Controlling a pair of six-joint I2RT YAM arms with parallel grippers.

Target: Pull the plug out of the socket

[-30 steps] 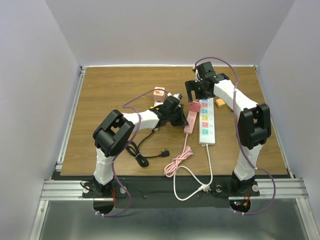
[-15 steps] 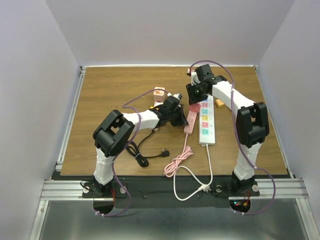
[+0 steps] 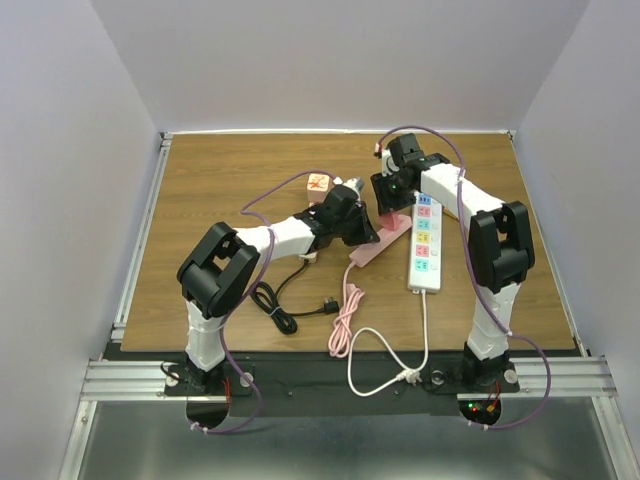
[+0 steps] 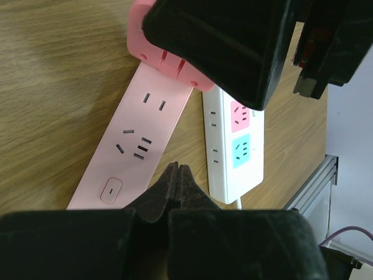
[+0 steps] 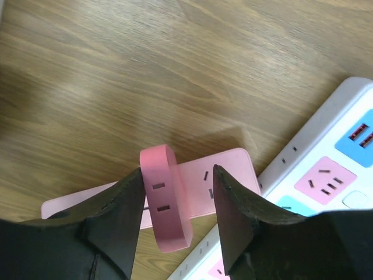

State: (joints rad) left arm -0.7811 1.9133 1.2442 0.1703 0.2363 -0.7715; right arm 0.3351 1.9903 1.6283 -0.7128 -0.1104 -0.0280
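A pink socket strip (image 3: 378,243) lies slantwise on the wooden table. At its far end a pink plug (image 5: 166,204) stands up, tilted. My right gripper (image 5: 178,172) straddles this plug from above: the left finger (image 5: 125,210) touches the plug's side, the right finger (image 5: 239,216) stands clear of it, so the jaws are open. The left wrist view shows the plug (image 4: 140,41) partly hidden under the right gripper. My left gripper (image 4: 176,169) is shut with nothing in it, its tips low over the strip (image 4: 145,146) near the switch end.
A white socket strip (image 3: 425,240) with coloured outlets lies just right of the pink one. Pink and white cables (image 3: 345,315) loop toward the front edge. A black cable with a loose plug (image 3: 290,310) lies by the left arm. A small pink box (image 3: 318,183) sits behind the left gripper.
The right gripper moved down and left onto the plug. The pink strip has swung from nearly straight to slanted, its near end and cable shifting left. The left gripper rose slightly.
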